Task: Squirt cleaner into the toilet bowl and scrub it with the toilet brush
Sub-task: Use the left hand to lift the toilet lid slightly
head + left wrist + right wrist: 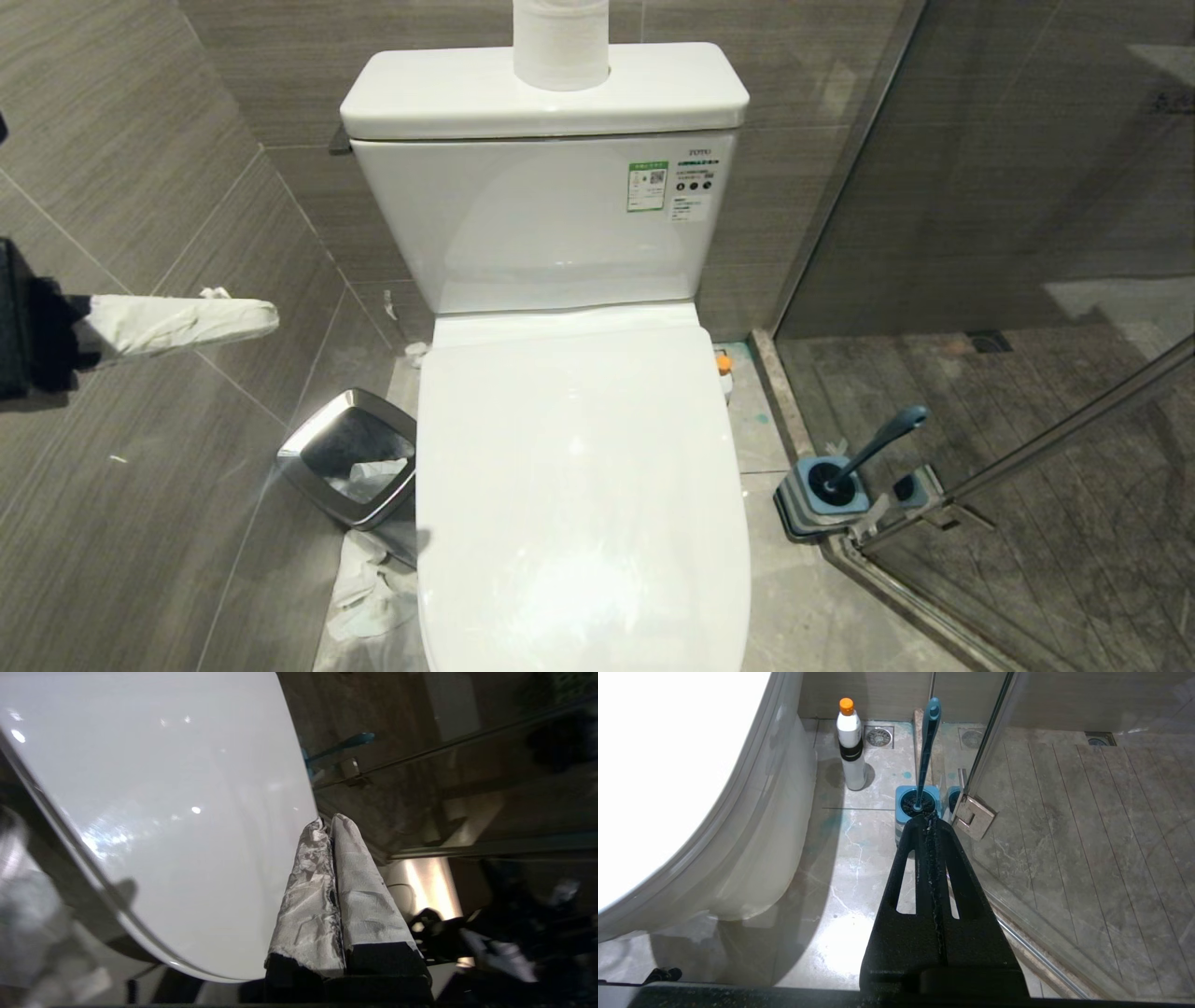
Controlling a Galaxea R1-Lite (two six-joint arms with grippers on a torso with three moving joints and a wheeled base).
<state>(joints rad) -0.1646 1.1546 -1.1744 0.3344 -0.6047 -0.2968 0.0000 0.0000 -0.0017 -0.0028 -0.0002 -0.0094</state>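
Observation:
The white toilet's lid is down, so the toilet bowl's inside is hidden; its outer wall shows in the right wrist view. The cleaner, a white bottle with an orange cap, stands on the floor right of the toilet. The toilet brush leans in its blue-grey holder by the glass door. My left gripper, fingers wrapped in white, is shut and empty in the air left of the toilet; in its wrist view its tip is at the lid's edge. My right gripper is shut and empty, low, pointing at the holder.
A silver-rimmed waste bin sits left of the toilet with crumpled paper on the floor beside it. A paper roll stands on the tank. A glass shower door with a metal hinge closes off the right.

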